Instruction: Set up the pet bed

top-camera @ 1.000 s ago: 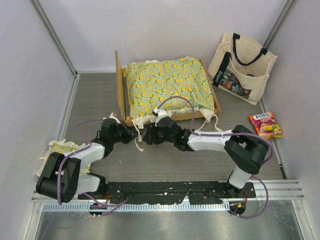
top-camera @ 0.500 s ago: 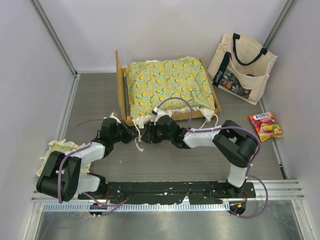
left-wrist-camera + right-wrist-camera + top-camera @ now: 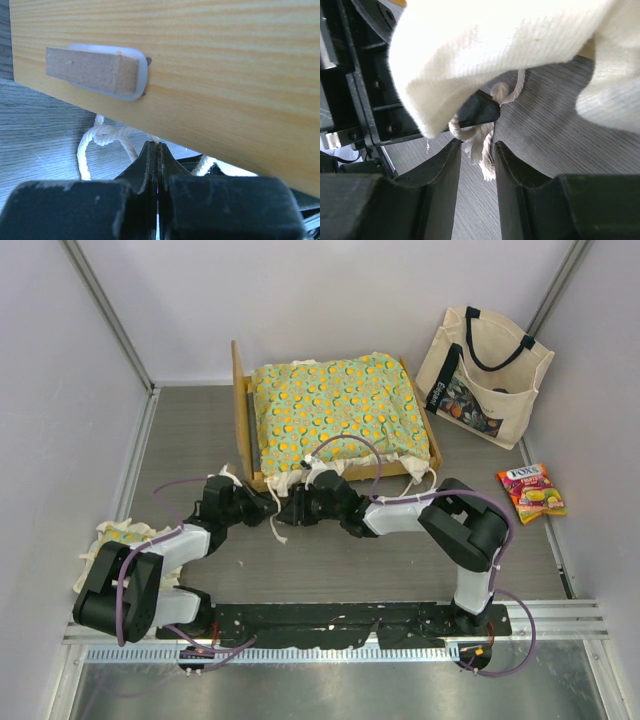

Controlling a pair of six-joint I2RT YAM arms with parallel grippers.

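Pet bed (image 3: 238,415) sits mid-back of the counter (image 3: 400,560), headboard on the left, with the mattress cushion (image 3: 335,410) seated in the frame.

Step in hand, as I read it: tying the cushion down at the near-left corner. Both arms converge there.

- **Left end effector** (image 3: 268,508): fully closed. Looks to be pinching the tie cord (image 3: 107,134) just below the frame's wood side.
- **Right end effector** (image 3: 475,150): about a third open, jaws straddling the cord's frayed end under the cream ruffle (image 3: 485,60). Nothing gripped yet.

Next move, my guess: the right closes on that loose end, then the left lets go of the cord. That needs the left to hold tension until the right has closed. The right has to catch cord only, not ruffle fabric.

The near-right tie (image 3: 425,478) hangs off the front edge. Can't tell if it's knotted.
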